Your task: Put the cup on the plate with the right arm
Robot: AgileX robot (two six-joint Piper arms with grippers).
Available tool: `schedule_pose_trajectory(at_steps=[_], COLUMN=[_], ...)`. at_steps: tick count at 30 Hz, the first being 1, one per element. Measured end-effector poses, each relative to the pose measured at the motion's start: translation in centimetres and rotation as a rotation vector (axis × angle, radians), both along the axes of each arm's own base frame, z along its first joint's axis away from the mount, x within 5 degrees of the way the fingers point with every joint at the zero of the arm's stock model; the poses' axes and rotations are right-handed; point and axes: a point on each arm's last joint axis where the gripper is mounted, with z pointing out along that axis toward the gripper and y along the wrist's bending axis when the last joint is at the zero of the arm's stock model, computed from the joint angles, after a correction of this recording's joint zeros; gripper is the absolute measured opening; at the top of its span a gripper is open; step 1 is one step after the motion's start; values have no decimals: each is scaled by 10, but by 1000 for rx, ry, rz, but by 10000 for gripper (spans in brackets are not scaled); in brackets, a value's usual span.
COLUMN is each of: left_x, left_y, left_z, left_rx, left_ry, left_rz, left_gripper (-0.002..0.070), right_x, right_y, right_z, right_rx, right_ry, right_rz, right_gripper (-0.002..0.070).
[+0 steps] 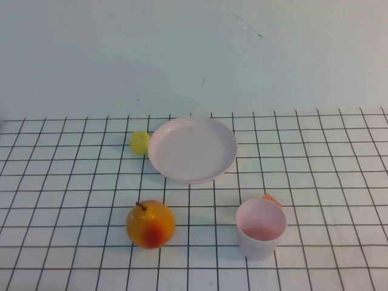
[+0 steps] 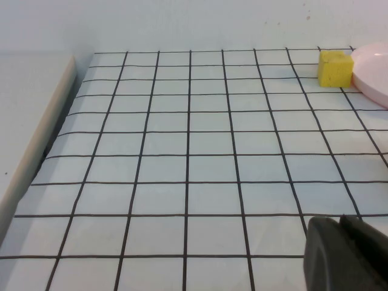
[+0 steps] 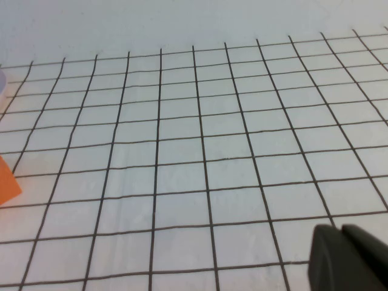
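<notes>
The pale pink cup (image 1: pixel 260 229) stands upright and empty on the grid cloth at the front right. The round pale pink plate (image 1: pixel 192 150) lies empty at the middle back; its rim also shows in the left wrist view (image 2: pixel 373 73). Neither arm shows in the high view. My left gripper (image 2: pixel 341 254) hangs over bare cloth to the left of the plate, fingers together and empty. My right gripper (image 3: pixel 342 257) hangs over bare cloth on the right, fingers together and empty, apart from the cup. A sliver of pale rim (image 3: pixel 2 82) at that view's edge is the plate's.
An orange-yellow fruit (image 1: pixel 150 224) sits at the front left. A yellow cube (image 1: pixel 140 142) touches the plate's left side and also shows in the left wrist view (image 2: pixel 335 68). A small orange cube (image 1: pixel 272 200) sits just behind the cup, also in the right wrist view (image 3: pixel 7 182).
</notes>
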Motion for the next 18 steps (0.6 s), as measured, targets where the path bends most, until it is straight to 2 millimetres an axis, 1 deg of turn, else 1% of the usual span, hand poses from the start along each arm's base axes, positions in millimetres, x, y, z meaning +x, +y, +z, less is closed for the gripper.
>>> schedule_pose_trajectory(at_steps=[18], left_x=[0], left_y=[1], left_z=[0], left_rx=[0], left_ry=[0], left_rz=[23], left_gripper=[-3], right_x=[0], right_y=[0], right_z=[0], right_rx=[0], right_ry=[0], right_rz=[0], right_gripper=[-2])
